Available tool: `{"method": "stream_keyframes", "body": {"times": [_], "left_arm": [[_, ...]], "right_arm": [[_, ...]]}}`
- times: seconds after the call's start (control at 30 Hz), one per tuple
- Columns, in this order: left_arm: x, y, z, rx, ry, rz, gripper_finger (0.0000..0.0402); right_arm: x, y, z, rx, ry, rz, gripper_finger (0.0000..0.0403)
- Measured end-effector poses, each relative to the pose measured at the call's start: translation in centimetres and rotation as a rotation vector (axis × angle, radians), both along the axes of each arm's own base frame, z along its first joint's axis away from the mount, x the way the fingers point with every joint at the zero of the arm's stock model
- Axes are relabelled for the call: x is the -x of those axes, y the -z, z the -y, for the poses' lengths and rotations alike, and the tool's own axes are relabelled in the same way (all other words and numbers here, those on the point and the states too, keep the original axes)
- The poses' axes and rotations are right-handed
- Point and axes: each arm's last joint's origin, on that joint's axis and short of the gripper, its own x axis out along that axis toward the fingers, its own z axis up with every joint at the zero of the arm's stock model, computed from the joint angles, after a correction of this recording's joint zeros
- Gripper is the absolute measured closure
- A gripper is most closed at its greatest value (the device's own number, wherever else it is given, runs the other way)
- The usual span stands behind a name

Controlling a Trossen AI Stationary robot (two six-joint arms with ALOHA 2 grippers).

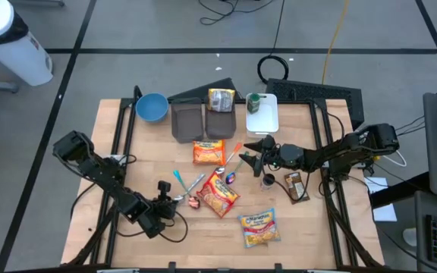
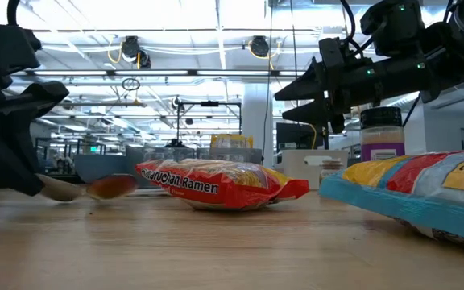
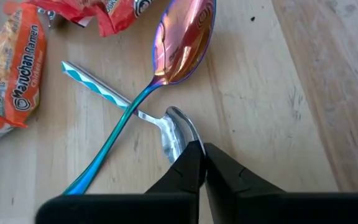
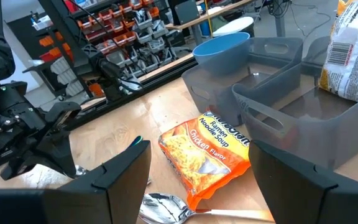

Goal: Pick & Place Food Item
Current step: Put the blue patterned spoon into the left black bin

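Left wrist view: left gripper [image 3: 199, 163] pinched together over silver spoon [image 3: 178, 132] bowl, handle running away; right gripper [image 1: 259, 145] apart mid-table.

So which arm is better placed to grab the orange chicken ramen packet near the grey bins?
Probably the right. The right gripper hangs open just beside the orange chicken ramen packet, facing it. The left gripper is shut, down by the spoons, farther off.
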Motion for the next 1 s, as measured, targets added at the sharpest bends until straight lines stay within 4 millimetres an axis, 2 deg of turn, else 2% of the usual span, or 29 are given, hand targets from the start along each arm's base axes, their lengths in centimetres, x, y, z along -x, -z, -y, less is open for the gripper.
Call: {"method": "stream_keyframes", "body": {"times": [0.3, 0.67, 1.0], "left_arm": [[0.7, -0.9, -0.1, 0.108, -0.025, -0.057, 0.0397], [4.9, -4.8, -0.9, 0.19, -0.096, -0.091, 0.0398], [6.3, -7.0, -1.5, 0.315, -0.091, -0.077, 0.0397]], "right_arm": [[0.0, -0.3, 0.1, -0.045, 0.027, 0.05, 0.0138], [-0.1, -1.3, 0.1, -0.038, 0.021, 0.149, 0.0138], [-0.1, -1.3, 0.1, -0.016, 0.021, 0.142, 0.0138]]}}
